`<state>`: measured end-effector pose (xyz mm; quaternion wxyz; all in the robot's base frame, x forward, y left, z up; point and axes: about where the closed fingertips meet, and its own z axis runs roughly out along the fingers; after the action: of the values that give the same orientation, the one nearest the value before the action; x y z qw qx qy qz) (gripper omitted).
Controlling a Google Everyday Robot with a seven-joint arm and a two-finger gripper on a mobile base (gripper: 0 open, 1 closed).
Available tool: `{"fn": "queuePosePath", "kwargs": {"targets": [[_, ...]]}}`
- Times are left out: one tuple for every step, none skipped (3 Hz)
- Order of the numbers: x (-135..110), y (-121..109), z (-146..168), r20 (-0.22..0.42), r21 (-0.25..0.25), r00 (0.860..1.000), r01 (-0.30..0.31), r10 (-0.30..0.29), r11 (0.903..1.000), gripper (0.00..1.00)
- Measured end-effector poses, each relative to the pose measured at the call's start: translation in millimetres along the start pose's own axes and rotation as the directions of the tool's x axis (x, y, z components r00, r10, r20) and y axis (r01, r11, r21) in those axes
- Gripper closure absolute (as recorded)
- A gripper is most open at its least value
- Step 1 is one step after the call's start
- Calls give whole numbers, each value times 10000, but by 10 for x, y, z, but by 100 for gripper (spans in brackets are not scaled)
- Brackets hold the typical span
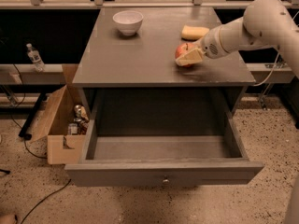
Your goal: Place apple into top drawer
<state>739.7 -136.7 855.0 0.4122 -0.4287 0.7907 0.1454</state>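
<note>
Camera view: jaws closing around apple (182,49) at cabinet top (140,55).

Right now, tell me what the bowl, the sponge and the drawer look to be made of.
Bowl: looks like glazed ceramic, white and smooth; could be plastic. Sponge: soft foam, judging by its matte yellow, rounded block. Drawer: likely wood painted matte grey, with flat boards and a small knob. The gripper sits at the apple on the cabinet top.
</note>
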Motion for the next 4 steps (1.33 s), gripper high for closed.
{"fn": "queuePosePath", "kwargs": {"targets": [[-17, 99, -95, 217, -62, 9997, 146, -145, 9999, 63], [-74, 276, -492, 683, 146, 9961, 554, -563, 9984, 87], [59, 542, -1264, 941, 165, 9844, 1480, -1489, 9888, 100], [60, 543, -1263, 940, 164, 9844, 1480, -1489, 9889, 100]]}}
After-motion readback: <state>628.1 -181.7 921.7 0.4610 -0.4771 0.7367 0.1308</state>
